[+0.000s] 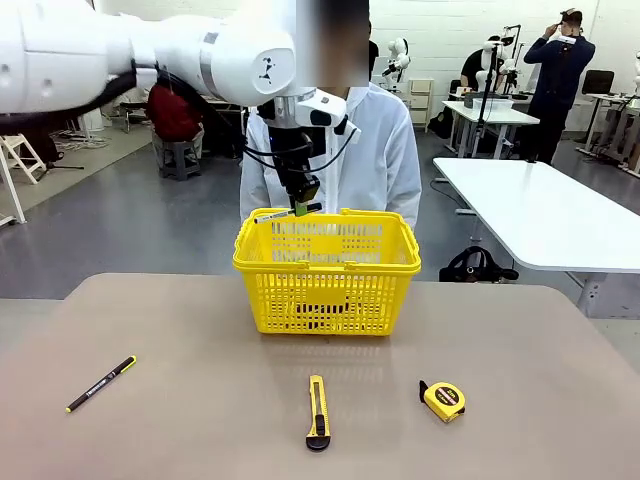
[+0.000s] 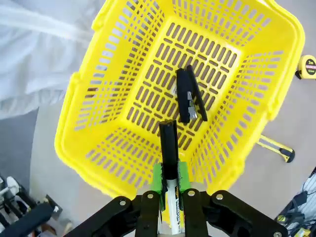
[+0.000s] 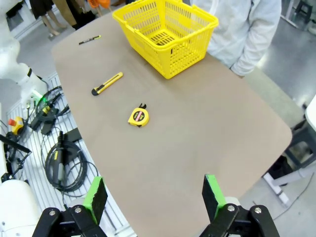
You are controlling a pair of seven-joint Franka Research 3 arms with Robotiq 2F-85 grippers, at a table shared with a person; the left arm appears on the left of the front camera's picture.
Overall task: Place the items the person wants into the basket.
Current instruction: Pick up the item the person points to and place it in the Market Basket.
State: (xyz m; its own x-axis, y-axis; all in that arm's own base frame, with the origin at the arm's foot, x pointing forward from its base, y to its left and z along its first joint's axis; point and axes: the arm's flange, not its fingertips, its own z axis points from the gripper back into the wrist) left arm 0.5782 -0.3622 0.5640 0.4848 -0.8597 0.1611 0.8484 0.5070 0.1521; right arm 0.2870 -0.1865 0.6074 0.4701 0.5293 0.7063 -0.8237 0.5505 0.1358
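— While the left gripper (image 2: 169, 178) hangs over the basket (image 1: 325, 300), what sits between its pads?
— It is clamped on the marker (image 2: 168, 140), held roughly level just above the far rim. A black object (image 2: 189, 96) lies on the basket floor.
— And the right gripper (image 3: 155, 195)?
— Jaws wide apart, nothing between them.
— The tape measure (image 1: 443, 400)?
— On the table (image 1: 200, 330), right of the utility knife (image 1: 317, 412).

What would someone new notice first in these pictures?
A bright yellow basket stands far across the table, before a person in a white jacket. Above its rim hangs the left pincer, shut on a white marker with a black cap. A yellow tape measure lies at near right.
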